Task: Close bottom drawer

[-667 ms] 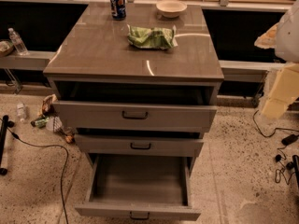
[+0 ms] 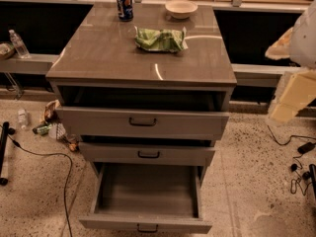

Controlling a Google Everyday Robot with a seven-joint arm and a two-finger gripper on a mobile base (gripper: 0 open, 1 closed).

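The bottom drawer point(image 2: 146, 225) of the grey-taupe cabinet point(image 2: 108, 58) is pulled far out, and its deep box shows empty. Its small dark handle point(image 2: 147, 228) sits at the frame's lower edge. The middle drawer point(image 2: 148, 154) and the top drawer point(image 2: 143, 122) above it stand out a little. My gripper point(image 2: 292, 98) shows as pale cream parts at the right edge, at about the height of the top drawer. It is to the right of the cabinet, apart from it and well away from the bottom drawer.
On the cabinet top are a blue can point(image 2: 124, 4), a beige bowl point(image 2: 181, 8) and a green crumpled bag point(image 2: 161, 39). Bottles and litter point(image 2: 49, 125) lie on the floor at left. Cables point(image 2: 296, 162) lie at right, and a black cable point(image 2: 54, 157) at left.
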